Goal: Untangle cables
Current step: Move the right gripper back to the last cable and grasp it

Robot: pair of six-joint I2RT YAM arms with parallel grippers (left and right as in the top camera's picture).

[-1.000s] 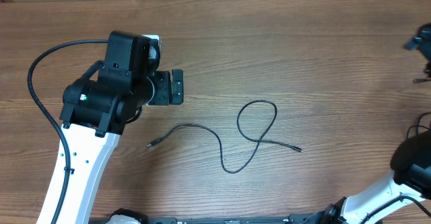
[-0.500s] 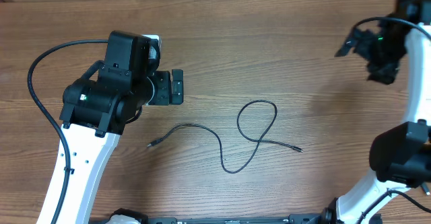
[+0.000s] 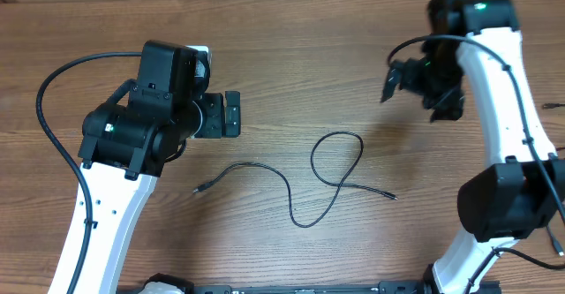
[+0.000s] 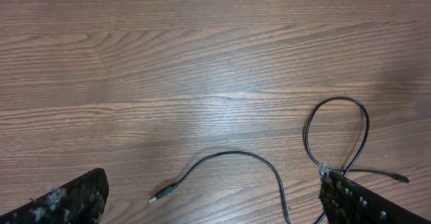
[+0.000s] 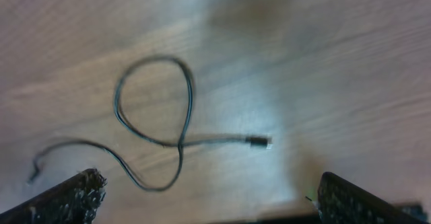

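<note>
1. The left gripper (image 3: 231, 114) hangs over the table (image 3: 309, 29) with its jaws spread wide and nothing between them.
2. In its wrist view, the two fingers (image 4: 67, 200) sit at the bottom corners, with only bare wood and a stretch of cable between them.
3. The right gripper (image 3: 417, 89) is also wide open and empty, over the far right part of the table. Its wrist view is blurred.
4. One thin black cable (image 3: 340, 134) lies flat on the wood between the two arms, and neither gripper touches it.
5. Toward the right arm the cable curls into a single loop that crosses itself. From there it dips and arches toward the left arm.
6. Its small plug (image 3: 198, 189) rests nearer the front edge than the left gripper, apart from it.
</note>
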